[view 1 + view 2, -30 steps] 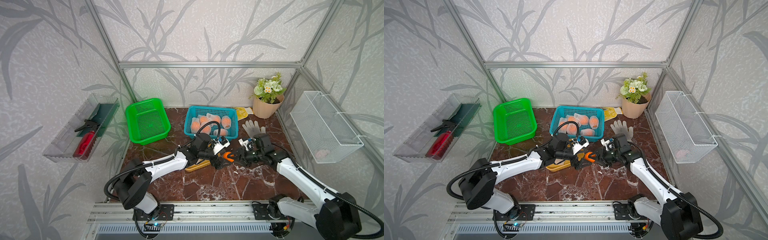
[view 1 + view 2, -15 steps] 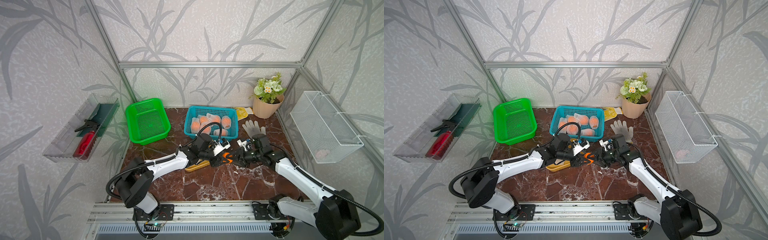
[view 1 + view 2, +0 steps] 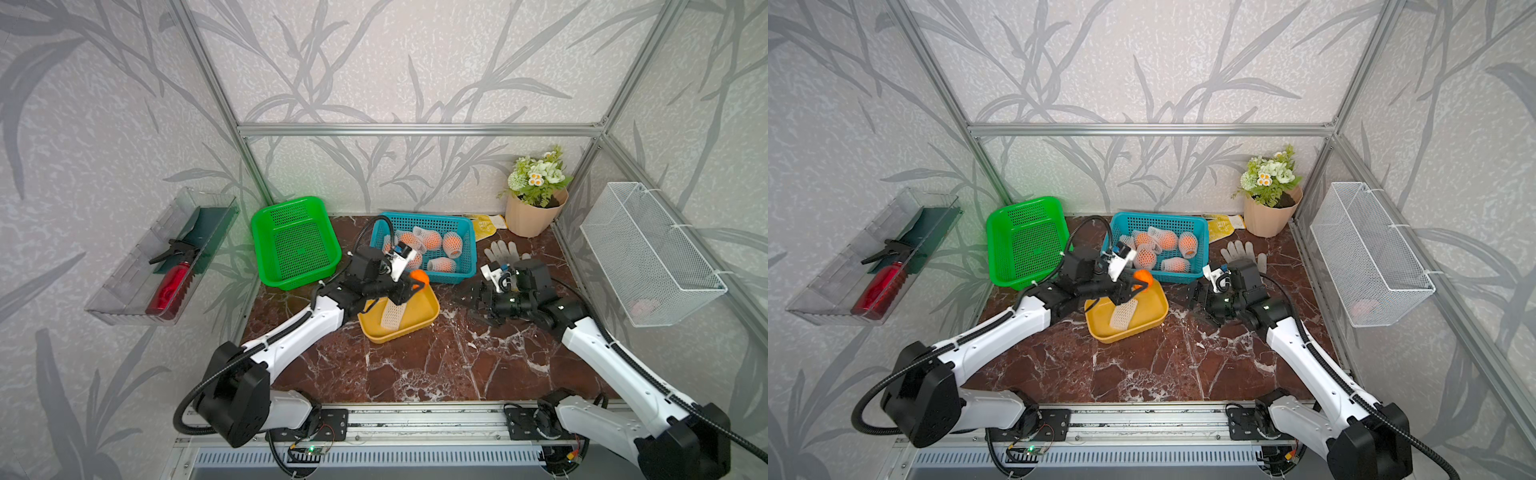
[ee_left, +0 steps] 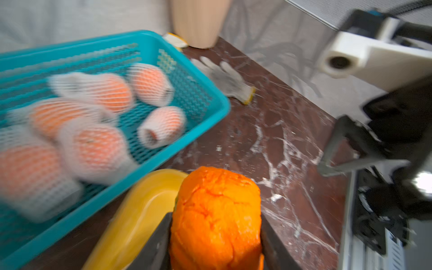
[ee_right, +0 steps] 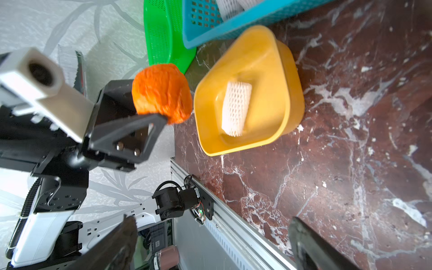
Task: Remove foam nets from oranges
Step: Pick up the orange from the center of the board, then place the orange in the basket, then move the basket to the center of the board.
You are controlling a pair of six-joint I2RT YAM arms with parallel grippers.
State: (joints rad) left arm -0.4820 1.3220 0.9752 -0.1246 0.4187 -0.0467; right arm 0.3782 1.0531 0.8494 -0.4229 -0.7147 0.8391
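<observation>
Foam net [image 5: 236, 108], judged featherlight, is seen in the tray [image 5: 289, 100]; the yielding orange [image 4: 216, 217] is pinched mid-body by left jaws, right jaws spread.

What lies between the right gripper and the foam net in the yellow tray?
Only bare table and the wall of the yellow tray separate the open right gripper from the foam net, as both top views show.

Left jaws clamped, right jaws wide

A foam net [image 3: 392, 314] lies in the tray [image 3: 420, 316] — before the basket [image 3: 468, 237] (oranges [image 3: 452, 245] inside).
</observation>
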